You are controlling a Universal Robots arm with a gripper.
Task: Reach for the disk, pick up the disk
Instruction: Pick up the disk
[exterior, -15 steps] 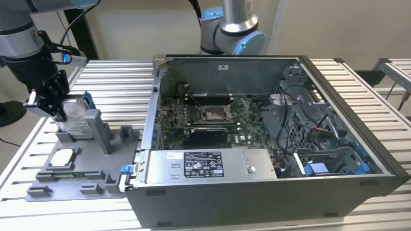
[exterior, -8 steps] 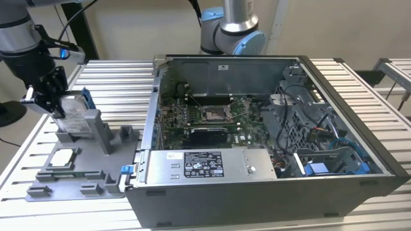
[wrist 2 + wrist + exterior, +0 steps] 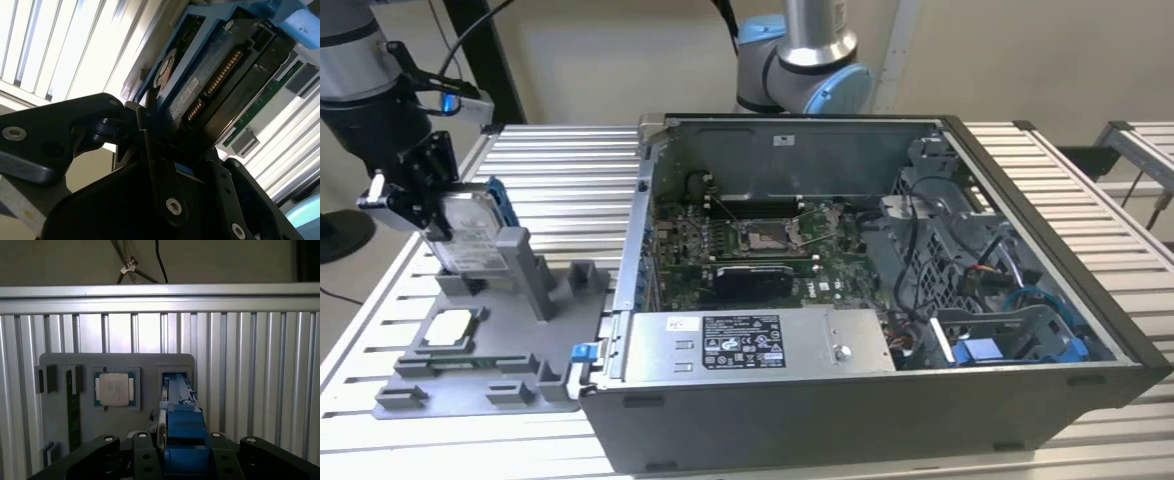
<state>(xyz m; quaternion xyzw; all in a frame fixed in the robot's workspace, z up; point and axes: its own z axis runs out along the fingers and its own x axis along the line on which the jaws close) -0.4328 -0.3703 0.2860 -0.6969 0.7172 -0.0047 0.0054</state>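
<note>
The disk [image 3: 471, 232] is a silver-grey drive in a blue frame. It stands on edge, slightly tilted, at the upright post of the grey fixture plate [image 3: 480, 345] on the exterior view's left. My gripper [image 3: 427, 215] comes down from above and is shut on the disk. In the second wrist view the disk [image 3: 210, 85] shows its connector edge, with black fingers [image 3: 155, 170] pressed against its faces. In the first wrist view the blue edge of the disk [image 3: 182, 440] sits between the finger bases, above the fixture's slot.
A small whitish square chip [image 3: 450, 327] [image 3: 114, 389] lies in a pocket of the fixture plate. An open computer case [image 3: 881, 260] with its grey power-supply box [image 3: 747, 342] stands on the slatted table [image 3: 560, 170]. A second arm's base [image 3: 801, 70] rises behind the case.
</note>
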